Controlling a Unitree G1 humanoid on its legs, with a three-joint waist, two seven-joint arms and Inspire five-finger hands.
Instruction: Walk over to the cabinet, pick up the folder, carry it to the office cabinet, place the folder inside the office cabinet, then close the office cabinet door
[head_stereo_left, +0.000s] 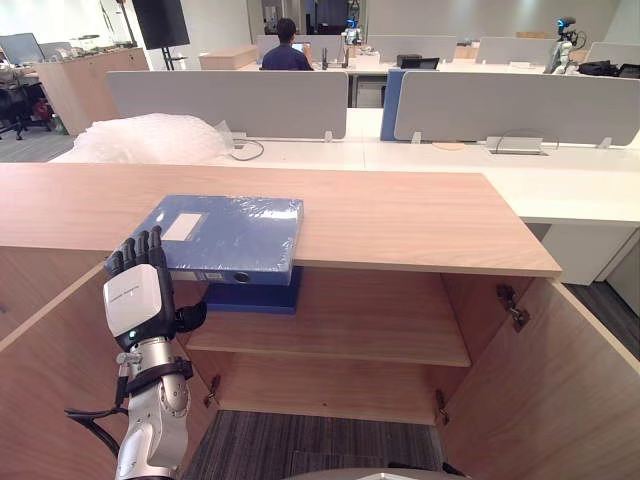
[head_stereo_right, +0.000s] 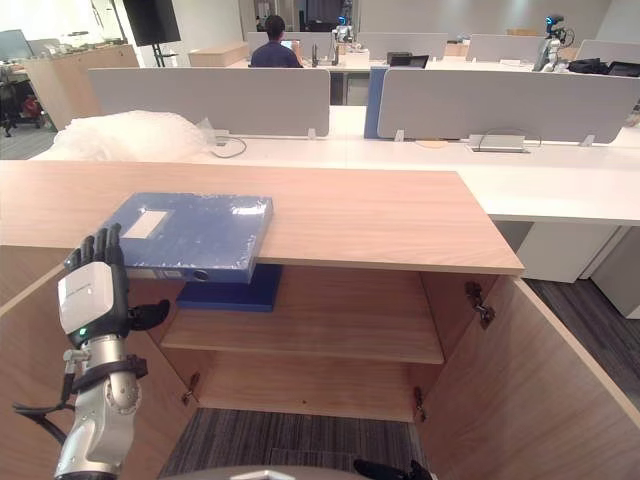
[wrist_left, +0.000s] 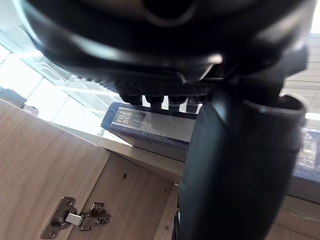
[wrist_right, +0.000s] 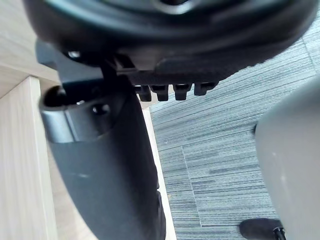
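Observation:
A blue folder (head_stereo_left: 228, 235) wrapped in clear film lies flat on the wooden cabinet top (head_stereo_left: 400, 215), its front edge overhanging the open cabinet. My left hand (head_stereo_left: 138, 300) is raised in front of the folder's near left corner, open, with fingers straight up and the fingertips higher than the folder's spine. In the left wrist view the folder (wrist_left: 150, 131) shows just past the fingers. My right hand (wrist_right: 105, 165) hangs low over the grey carpet beside a wooden door edge, open and holding nothing.
A second blue folder (head_stereo_left: 255, 297) lies on the upper shelf inside. Both cabinet doors stand open, the left door (head_stereo_left: 50, 370) and the right door (head_stereo_left: 560, 390). Bubble wrap (head_stereo_left: 150, 138) sits on the white desk behind. A person (head_stereo_left: 287, 50) sits far back.

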